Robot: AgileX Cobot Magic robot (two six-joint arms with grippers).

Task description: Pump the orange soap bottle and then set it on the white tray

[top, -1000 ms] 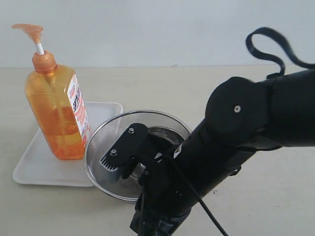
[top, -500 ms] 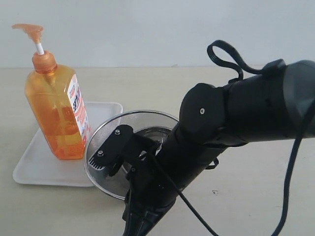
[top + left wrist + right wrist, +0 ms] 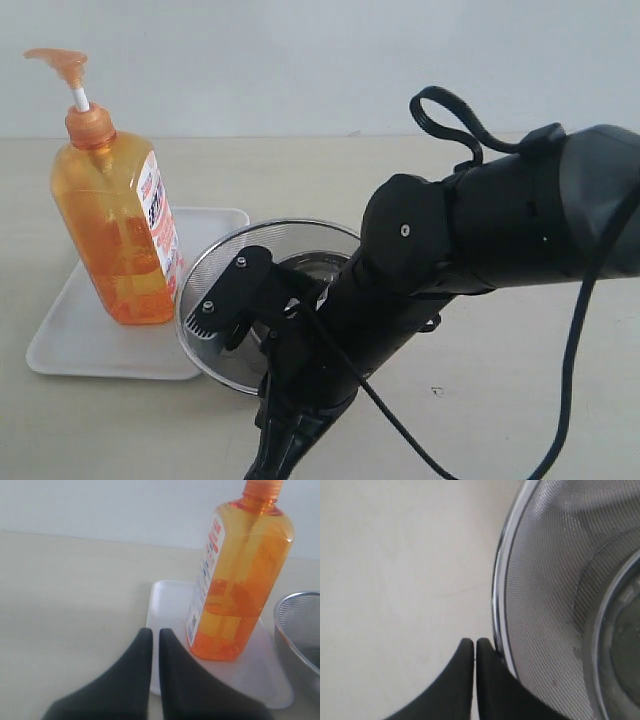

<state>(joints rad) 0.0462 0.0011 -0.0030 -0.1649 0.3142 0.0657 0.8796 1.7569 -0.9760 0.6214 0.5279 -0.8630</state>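
The orange soap bottle stands upright on the white tray at the left, its pump head raised, and nothing touches it. In the left wrist view the bottle rests on the tray just beyond my left gripper. That gripper is shut and empty. My right gripper is shut and empty, its tips beside the rim of the steel strainer. The right arm reaches across the strainer in the exterior view, where its fingertips are out of sight.
A round steel mesh strainer bowl sits against the tray's right side, with a smaller steel bowl inside it. The strainer's rim lies close to the bottle. Bare beige table stretches behind and to the right.
My right arm has swung left and lower over the strainer, its elbow joint shifting toward the middle. The bottle and tray have not moved.
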